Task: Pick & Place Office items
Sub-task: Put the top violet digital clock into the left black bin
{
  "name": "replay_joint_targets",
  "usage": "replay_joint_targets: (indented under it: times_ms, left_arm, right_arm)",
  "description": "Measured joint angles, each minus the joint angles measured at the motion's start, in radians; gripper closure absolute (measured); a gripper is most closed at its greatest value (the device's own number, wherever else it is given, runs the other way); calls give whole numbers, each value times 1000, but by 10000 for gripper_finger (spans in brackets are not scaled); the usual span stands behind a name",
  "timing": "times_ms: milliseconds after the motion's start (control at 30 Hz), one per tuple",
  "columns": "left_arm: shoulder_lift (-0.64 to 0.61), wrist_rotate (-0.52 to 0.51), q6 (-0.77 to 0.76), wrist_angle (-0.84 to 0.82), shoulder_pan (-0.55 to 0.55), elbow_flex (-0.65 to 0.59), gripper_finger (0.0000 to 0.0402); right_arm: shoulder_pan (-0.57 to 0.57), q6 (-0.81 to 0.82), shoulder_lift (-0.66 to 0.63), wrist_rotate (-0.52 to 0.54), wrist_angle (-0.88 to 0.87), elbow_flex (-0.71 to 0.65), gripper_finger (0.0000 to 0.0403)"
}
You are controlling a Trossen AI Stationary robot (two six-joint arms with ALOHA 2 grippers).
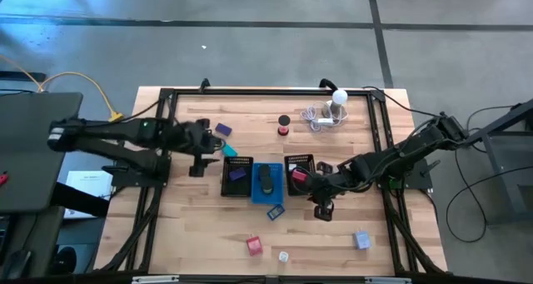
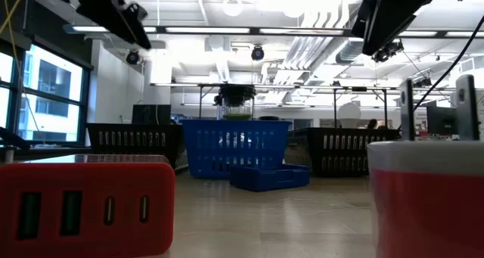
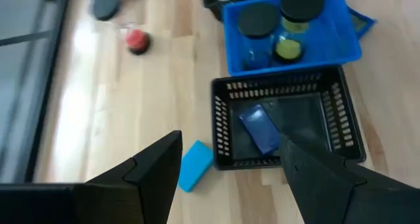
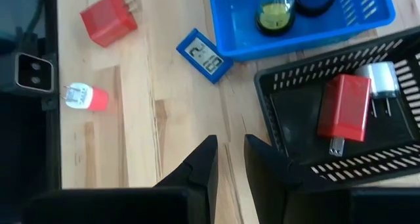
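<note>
My left gripper (image 1: 200, 153) (image 3: 230, 178) is open and empty above the table, left of the left black mesh tray (image 1: 237, 186). A teal block (image 1: 229, 149) (image 3: 195, 165) lies on the wood between its fingers and the tray. A blue-purple block (image 3: 261, 131) lies inside that tray. My right gripper (image 1: 323, 204) (image 4: 228, 159) is empty, with only a narrow gap between its fingers, above bare wood just near of the right mesh tray (image 4: 275, 119). That tray holds a red block (image 4: 344, 109) and a white plug (image 4: 379, 79).
A blue tray (image 1: 256, 194) with jars stands between the mesh trays. A blue clock (image 1: 275, 210), red block (image 1: 254, 246), small white-red piece (image 1: 283, 256) and grey block (image 1: 361, 239) lie toward the near edge. A purple block (image 1: 223, 129), red spool (image 1: 284, 126) and white bulb (image 1: 337, 101) lie farther back.
</note>
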Motion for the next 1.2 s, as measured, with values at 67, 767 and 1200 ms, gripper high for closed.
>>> replay_joint_targets:
  times_ms: [67, 767, 1200]
  left_arm:
    - [9, 97, 67, 10, 84, -14, 157]
    - [88, 225, 275, 76, 638, -14, 157]
    - [348, 482, 476, 70, 807, -14, 157]
  right_arm:
    - [0, 0, 0, 0, 10, 0, 339]
    - [0, 50, 0, 3, 53, 0, 339]
    - [0, 63, 0, 29, 75, 0, 339]
